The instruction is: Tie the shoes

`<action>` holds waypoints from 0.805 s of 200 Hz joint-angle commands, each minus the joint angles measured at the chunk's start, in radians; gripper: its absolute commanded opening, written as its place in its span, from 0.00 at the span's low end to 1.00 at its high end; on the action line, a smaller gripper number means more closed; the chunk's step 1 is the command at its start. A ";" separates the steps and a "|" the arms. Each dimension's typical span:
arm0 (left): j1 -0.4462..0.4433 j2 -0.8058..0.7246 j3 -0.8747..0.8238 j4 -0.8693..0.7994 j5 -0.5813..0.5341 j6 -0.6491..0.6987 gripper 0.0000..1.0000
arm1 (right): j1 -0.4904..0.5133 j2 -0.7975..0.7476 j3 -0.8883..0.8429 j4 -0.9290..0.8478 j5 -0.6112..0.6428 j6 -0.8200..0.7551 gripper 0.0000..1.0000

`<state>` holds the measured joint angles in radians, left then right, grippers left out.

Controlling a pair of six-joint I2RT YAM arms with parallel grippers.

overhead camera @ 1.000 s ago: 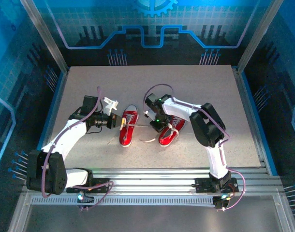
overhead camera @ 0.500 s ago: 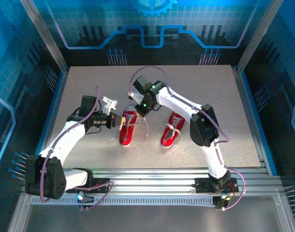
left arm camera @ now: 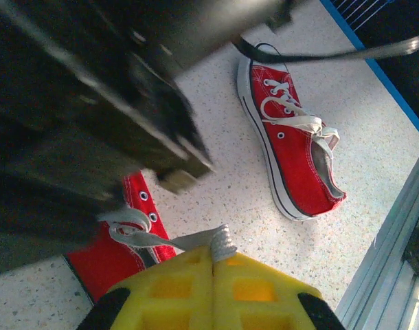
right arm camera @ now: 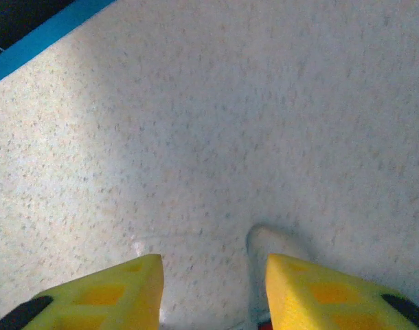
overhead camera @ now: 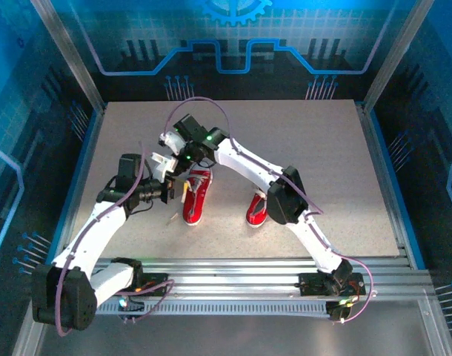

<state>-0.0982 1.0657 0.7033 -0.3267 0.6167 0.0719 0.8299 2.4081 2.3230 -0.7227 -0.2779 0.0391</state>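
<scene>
Speckled table [overhead camera: 307,141], blue-walled cell: left gripper [left arm camera: 213,265] clamps a white lace [left arm camera: 161,240] of the shoe [left arm camera: 110,265] just ahead; right gripper [right arm camera: 213,275], half-spread and empty (seemingly), hovers near its toe. A taut lace should give a clean loop.

— How many shoes do you count?
— Two, both red: a first shoe [overhead camera: 197,194] and a second shoe [overhead camera: 254,209].
— And laces?
— Two white ones: the first shoe's lace [left arm camera: 137,230] and the second shoe's lace [left arm camera: 295,122].
— Arms?
— Two again, the left arm [overhead camera: 92,230] and the right arm [overhead camera: 244,165]. Each carries one end effector, so that makes two: the left end effector [left arm camera: 213,258] and the right end effector [right arm camera: 213,275].
— Fingers?
— Two yellow fingers [right arm camera: 113,289] on each, four in all.
— Tables?
— One table [overhead camera: 322,148], under all of it.
</scene>
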 commanded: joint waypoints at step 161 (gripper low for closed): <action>0.060 0.163 0.167 -0.089 0.183 -0.046 0.00 | 0.028 -0.489 -0.993 0.891 -0.060 -0.003 0.71</action>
<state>-0.0444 1.2259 0.8368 -0.3969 0.7502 0.0498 0.8436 1.8900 1.2835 0.0746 -0.3233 0.0097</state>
